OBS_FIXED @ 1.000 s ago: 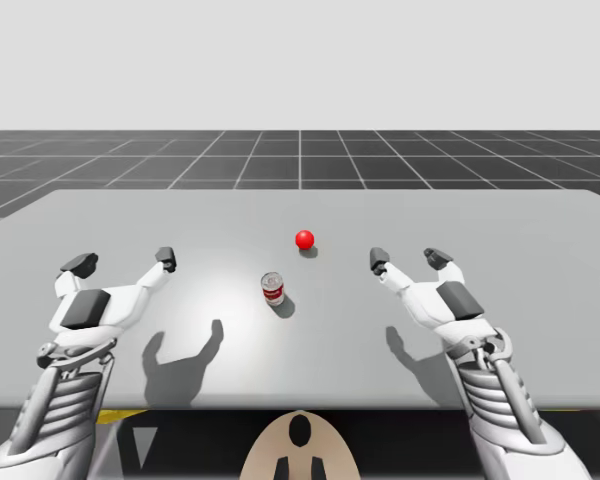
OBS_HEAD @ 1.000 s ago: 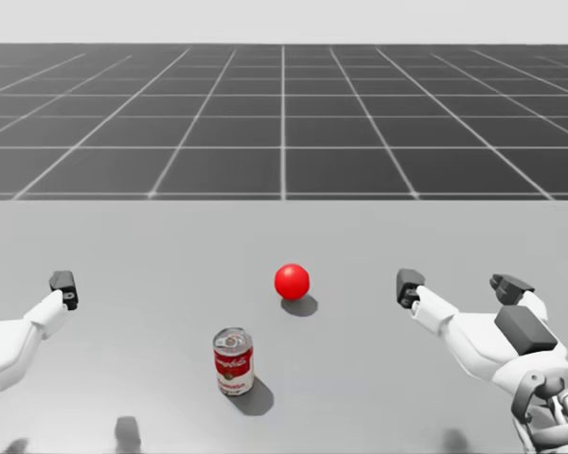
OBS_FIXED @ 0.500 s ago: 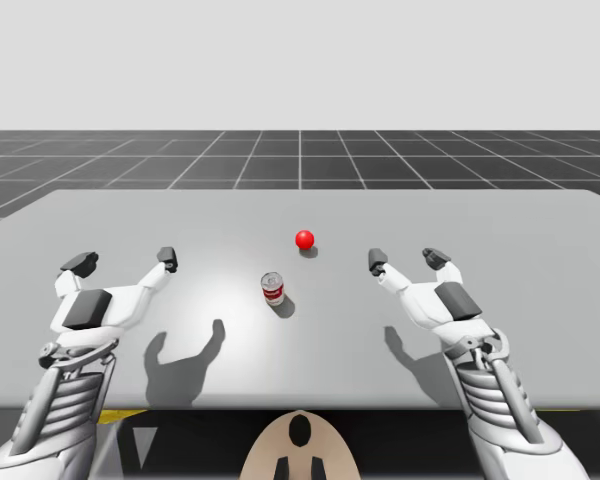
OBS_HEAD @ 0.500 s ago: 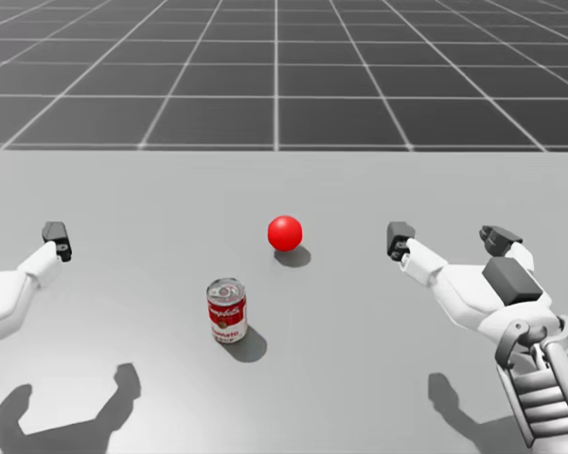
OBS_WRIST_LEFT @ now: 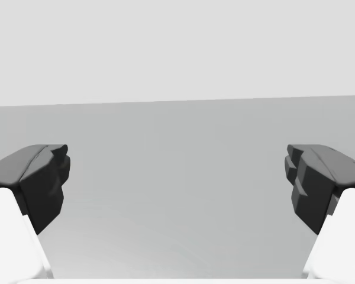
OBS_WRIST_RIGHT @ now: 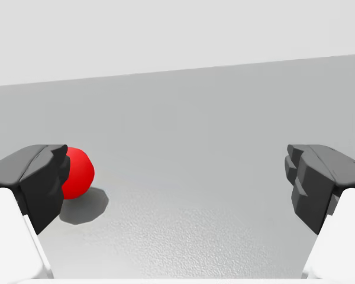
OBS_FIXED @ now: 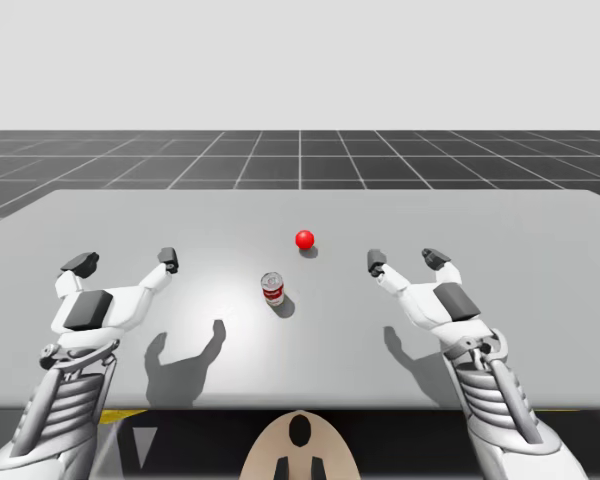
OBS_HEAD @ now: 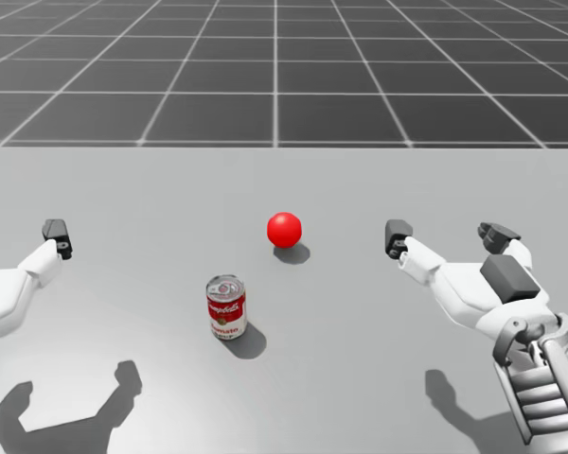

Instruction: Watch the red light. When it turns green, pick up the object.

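Head has tilted down; arms and can unmoved. Light (OBS_FIXED: pixel 304 240) red, so waiting. Can (OBS_FIXED: pixel 272 288) upright mid-table, near the light, untouched. Left gripper (OBS_FIXED: pixel 122 261) and right gripper (OBS_FIXED: pixel 407 260) spread wide, empty. Pick not yet begun.

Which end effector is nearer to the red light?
Right. The right end effector is a short way right of the light; the left end effector is much farther off on its left.
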`<act>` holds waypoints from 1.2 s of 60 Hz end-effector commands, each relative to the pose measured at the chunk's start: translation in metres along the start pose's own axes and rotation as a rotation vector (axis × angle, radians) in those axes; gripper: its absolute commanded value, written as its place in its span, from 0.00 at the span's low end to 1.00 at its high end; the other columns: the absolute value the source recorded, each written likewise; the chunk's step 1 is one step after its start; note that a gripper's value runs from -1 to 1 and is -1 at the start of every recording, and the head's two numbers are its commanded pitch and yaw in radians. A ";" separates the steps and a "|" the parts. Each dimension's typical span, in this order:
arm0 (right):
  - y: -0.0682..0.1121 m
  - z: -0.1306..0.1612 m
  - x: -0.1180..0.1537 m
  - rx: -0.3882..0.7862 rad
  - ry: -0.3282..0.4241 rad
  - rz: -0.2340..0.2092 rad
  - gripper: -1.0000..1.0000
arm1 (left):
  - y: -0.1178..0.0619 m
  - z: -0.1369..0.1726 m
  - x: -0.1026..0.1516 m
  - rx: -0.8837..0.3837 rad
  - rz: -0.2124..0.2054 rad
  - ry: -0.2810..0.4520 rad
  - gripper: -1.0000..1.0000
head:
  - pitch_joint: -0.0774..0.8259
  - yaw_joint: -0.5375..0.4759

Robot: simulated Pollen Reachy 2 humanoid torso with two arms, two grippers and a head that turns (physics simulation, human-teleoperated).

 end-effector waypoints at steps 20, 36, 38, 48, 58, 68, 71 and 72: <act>0.004 0.000 -0.003 0.005 0.001 -0.010 0.00 | -0.001 -0.001 -0.001 -0.003 -0.008 0.001 0.00 | 0.62 0.51; 0.004 0.000 -0.003 0.007 -0.001 -0.005 0.00 | -0.001 -0.001 -0.001 -0.005 -0.010 0.003 0.00 | 0.62 0.51; 0.004 0.000 -0.003 0.007 -0.001 -0.004 0.00 | -0.001 -0.001 -0.001 -0.005 -0.011 0.003 0.00 | 0.62 0.51; 0.005 0.001 -0.003 0.008 -0.002 -0.001 0.00 | -0.001 -0.001 -0.001 -0.006 -0.014 0.003 0.00 | 0.62 0.51; 0.005 0.000 -0.003 0.007 -0.003 0.002 0.00 | -0.001 -0.001 -0.001 -0.006 -0.014 0.003 0.00 | 0.62 0.51; 0.004 0.000 -0.003 0.006 -0.006 0.008 0.00 | -0.001 -0.001 -0.001 -0.007 -0.016 0.003 0.00 | 0.62 0.51; 0.004 0.000 -0.003 0.005 -0.007 0.009 0.00 | -0.002 -0.001 -0.001 -0.007 -0.016 0.003 0.00 | 0.62 0.51; 0.004 0.000 -0.003 0.005 -0.007 0.009 0.00 | -0.002 -0.001 -0.001 -0.007 -0.016 0.003 0.00 | 0.62 0.51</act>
